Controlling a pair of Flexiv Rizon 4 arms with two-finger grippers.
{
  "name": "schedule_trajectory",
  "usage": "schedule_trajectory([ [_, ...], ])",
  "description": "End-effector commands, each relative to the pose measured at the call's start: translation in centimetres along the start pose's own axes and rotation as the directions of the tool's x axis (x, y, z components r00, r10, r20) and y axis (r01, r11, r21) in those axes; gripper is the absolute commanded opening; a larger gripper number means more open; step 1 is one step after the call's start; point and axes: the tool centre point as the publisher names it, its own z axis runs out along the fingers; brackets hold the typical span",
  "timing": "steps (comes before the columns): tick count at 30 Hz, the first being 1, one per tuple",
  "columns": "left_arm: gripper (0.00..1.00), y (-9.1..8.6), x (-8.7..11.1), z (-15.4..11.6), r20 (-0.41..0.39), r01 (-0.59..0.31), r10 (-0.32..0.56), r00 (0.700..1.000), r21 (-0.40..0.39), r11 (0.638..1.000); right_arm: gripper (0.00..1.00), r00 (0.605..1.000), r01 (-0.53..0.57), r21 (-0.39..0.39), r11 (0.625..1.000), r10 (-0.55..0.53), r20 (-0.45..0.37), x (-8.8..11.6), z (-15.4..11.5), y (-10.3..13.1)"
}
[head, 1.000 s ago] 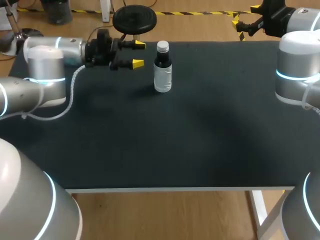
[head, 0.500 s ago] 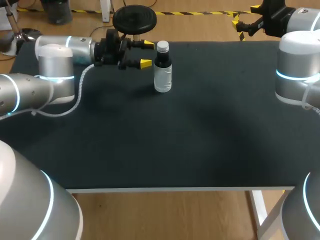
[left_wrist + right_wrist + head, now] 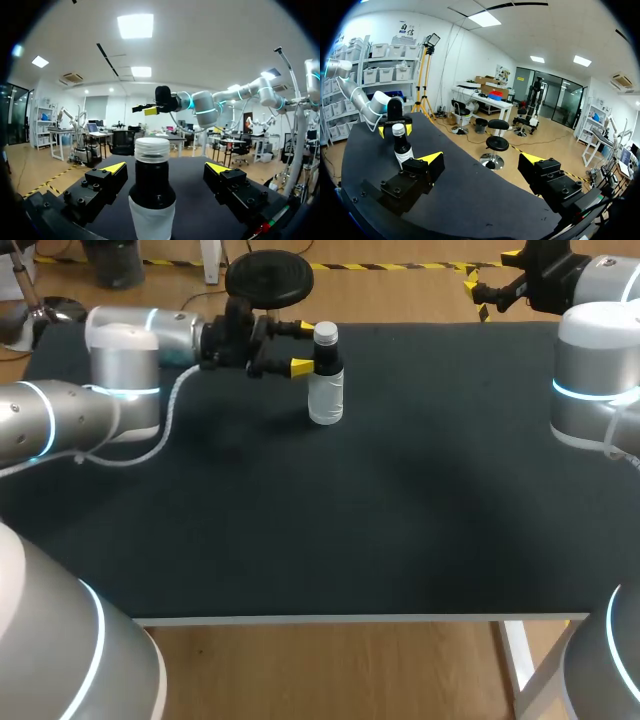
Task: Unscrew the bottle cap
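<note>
A small bottle (image 3: 326, 390) with a white-labelled lower body, a dark neck and a white cap (image 3: 325, 335) stands upright near the table's far edge. My left gripper (image 3: 311, 348) comes in level from the left, open, with its yellow fingertips (image 3: 302, 367) on either side of the dark neck. From the left wrist, the bottle (image 3: 151, 200) stands between the open fingers of that gripper (image 3: 166, 167), with gaps on both sides and the cap (image 3: 152, 149) just above fingertip height. My right gripper (image 3: 490, 285) hangs open beyond the far right corner, well away from the bottle (image 3: 401, 147) and holding nothing (image 3: 481, 159).
The black table mat (image 3: 400, 500) carries only the bottle. A round black stool (image 3: 268, 275) stands just behind the table's far edge, close to my left gripper. The bulky links of my right arm (image 3: 595, 370) rise at the table's right side.
My left arm has swept to the right along the far edge, bringing its open fingers from short of the bottle to either side of its neck. The right arm has kept still.
</note>
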Motion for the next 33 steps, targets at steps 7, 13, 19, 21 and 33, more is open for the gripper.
schedule_trajectory([
  [7,1.0,0.4,-1.0,1.1,-0.055,0.006,-0.006,0.998,-0.002,1.0,1.0,1.0,0.0,0.002,1.0,0.0,-0.001,0.0,-0.1,0.0],
  [13,1.0,0.6,-1.0,1.7,-0.072,0.01,-0.01,0.997,-0.002,1.0,1.0,1.0,0.0,0.002,1.0,0.0,-0.001,0.0,-0.1,0.0],
  [19,1.0,0.8,-0.9,2.2,-0.085,0.015,-0.015,0.996,-0.001,1.0,1.0,1.0,0.0,0.002,1.0,0.0,-0.001,0.0,-0.1,0.0],
  [21,1.0,0.8,-0.9,2.3,-0.088,0.015,-0.015,0.996,0.0,1.0,1.0,1.0,0.0,0.002,1.0,0.0,-0.001,0.0,-0.1,0.0],
  [33,1.0,0.6,-1.1,2.5,-0.097,0.014,-0.015,0.995,-0.006,1.0,1.0,1.0,0.0,0.002,1.0,0.0,-0.001,0.0,-0.1,0.0],
])
